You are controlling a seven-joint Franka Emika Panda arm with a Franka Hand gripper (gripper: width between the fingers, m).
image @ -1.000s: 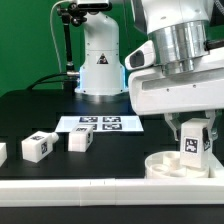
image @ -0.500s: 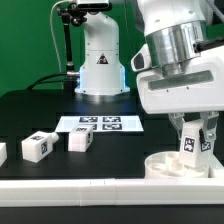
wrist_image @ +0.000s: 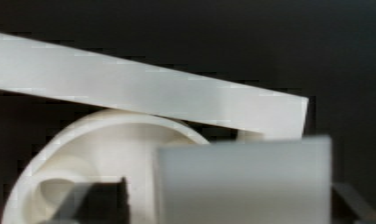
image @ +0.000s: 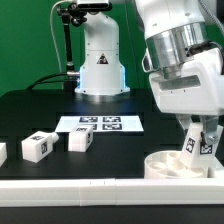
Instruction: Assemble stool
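White tagged leg (image: 194,146) sat between gripper (image: 199,150) fingers above seat (image: 164,167), grip indeterminate; marker board (image: 100,124) appeared in exterior view only.

surface: black table (image: 140,142) | on it: marker board (image: 100,124), loose legs (image: 37,147), seat (image: 162,166) | near edge: white rail (image: 90,188)

I cannot tell if my gripper (image: 201,138) presses the leg (image: 203,146) between its fingers. A second leg (image: 2,152) is cut by the exterior view's left edge. In the wrist view a blurred block (wrist_image: 247,180) hides part of the seat (wrist_image: 87,145).
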